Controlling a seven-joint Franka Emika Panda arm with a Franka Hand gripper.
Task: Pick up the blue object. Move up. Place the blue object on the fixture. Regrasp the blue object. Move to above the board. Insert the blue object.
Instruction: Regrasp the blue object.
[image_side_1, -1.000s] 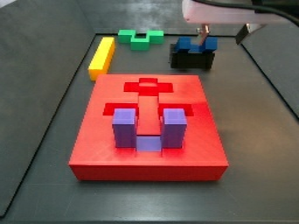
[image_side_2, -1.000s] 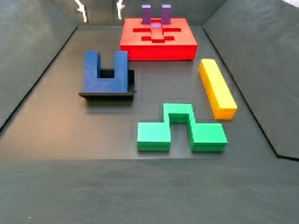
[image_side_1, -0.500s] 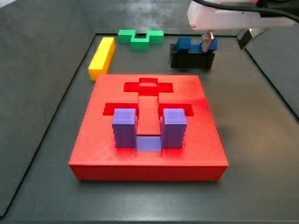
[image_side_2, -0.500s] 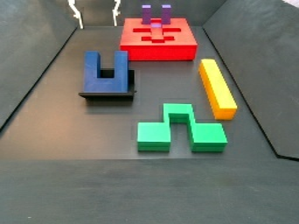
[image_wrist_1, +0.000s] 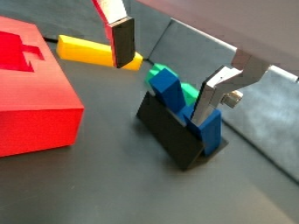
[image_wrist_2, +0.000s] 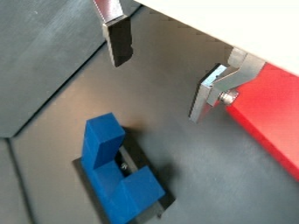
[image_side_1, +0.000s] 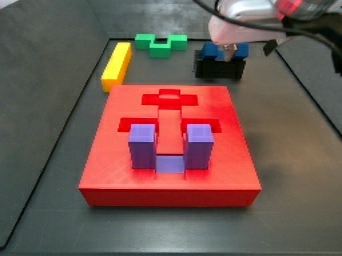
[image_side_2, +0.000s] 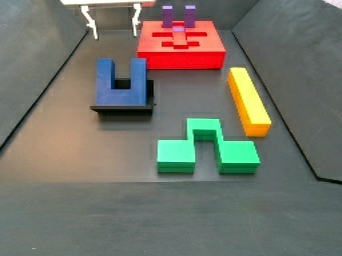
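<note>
The dark blue U-shaped blue object (image_side_2: 119, 78) rests on the black fixture (image_side_2: 123, 105), its prongs pointing up. Both wrist views show it propped in the fixture (image_wrist_1: 176, 136), free of the fingers (image_wrist_1: 121, 39). My gripper (image_side_2: 114, 25) is open and empty. It hangs above and slightly beyond the blue object (image_wrist_2: 105, 144), between it and the board (image_wrist_2: 274, 109). In a side view the gripper (image_side_1: 249, 40) hovers over the blue object (image_side_1: 221, 55) at the far right.
A purple U-shaped block (image_side_1: 171, 148) stands in a slot of the board (image_side_1: 120, 178). A yellow bar (image_side_2: 247, 100) and a green block (image_side_2: 203, 148) lie on the dark floor. Raised walls (image_side_2: 40, 90) border the workspace.
The open gripper has turned and shifted a little above the fixture. More of its body now shows in a side view. The blue object has stayed on the fixture.
</note>
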